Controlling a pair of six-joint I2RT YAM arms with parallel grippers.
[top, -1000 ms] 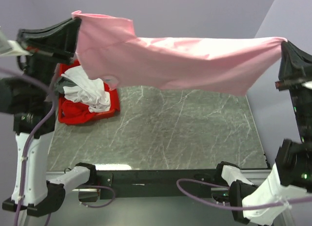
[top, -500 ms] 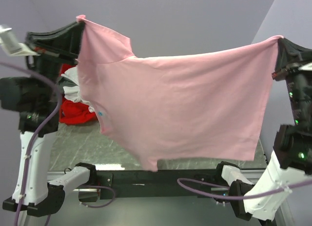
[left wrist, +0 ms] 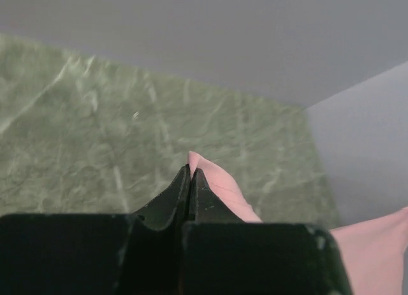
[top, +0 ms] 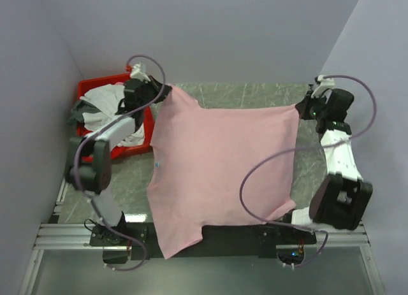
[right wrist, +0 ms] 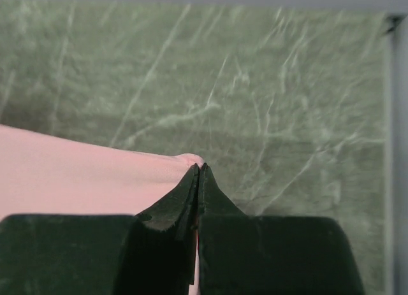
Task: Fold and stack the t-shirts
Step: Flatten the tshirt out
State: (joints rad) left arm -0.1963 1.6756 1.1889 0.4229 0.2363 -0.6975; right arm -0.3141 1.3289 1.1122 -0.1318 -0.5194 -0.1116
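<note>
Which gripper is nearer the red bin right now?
Left. The left gripper pinches the pink t-shirt just beside the red bin; the right gripper holds the shirt's opposite corner, far across it.

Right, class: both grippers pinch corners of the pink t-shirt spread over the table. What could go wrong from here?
1. The left gripper and right gripper each hold only a small tip of the pink t-shirt, so a corner might slip out.
2. The shirt's near end hangs past the near edge of the table; once released, it could slide off.

Black-jointed white arms (top: 339, 156) trail looping purple cables (top: 241, 194).
</note>
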